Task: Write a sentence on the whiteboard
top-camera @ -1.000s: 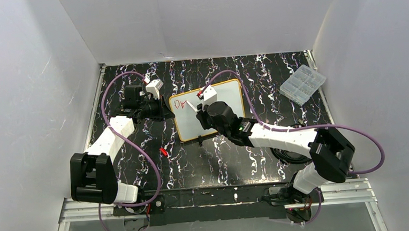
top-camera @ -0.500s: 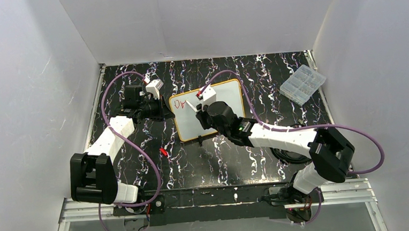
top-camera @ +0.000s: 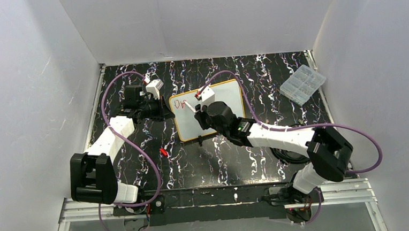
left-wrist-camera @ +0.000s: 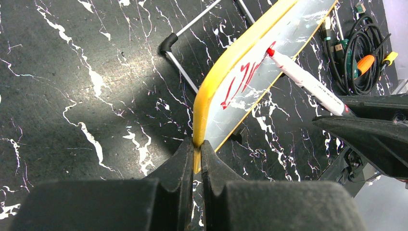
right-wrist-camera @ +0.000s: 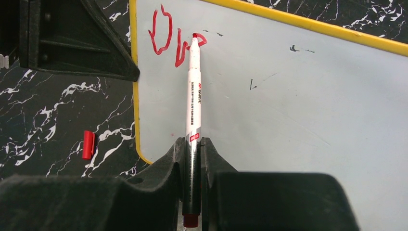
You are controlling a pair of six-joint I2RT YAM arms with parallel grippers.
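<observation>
Grasping a red marker (right-wrist-camera: 194, 86) by its rear barrel: right end effector (right-wrist-camera: 193, 144), clenched on it, tip meeting the whiteboard (right-wrist-camera: 298, 106) at the rightmost red stroke, apparently mid-letter. Of the sentence (right-wrist-camera: 161, 36), only the first couple of letters, in the board's far-left corner, at the pen tip. Pinching the board's yellow left edge: left end effector (left-wrist-camera: 195, 150), presumably steadying it against pen pressure. Loose red marker cap (right-wrist-camera: 88, 144) on the counter (top-camera: 237, 161), left of the board. Clear compartment box (top-camera: 303, 84) far right, well apart.

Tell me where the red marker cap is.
In the top view, the red cap lies on the table, just off the near left corner of the whiteboard.
</observation>
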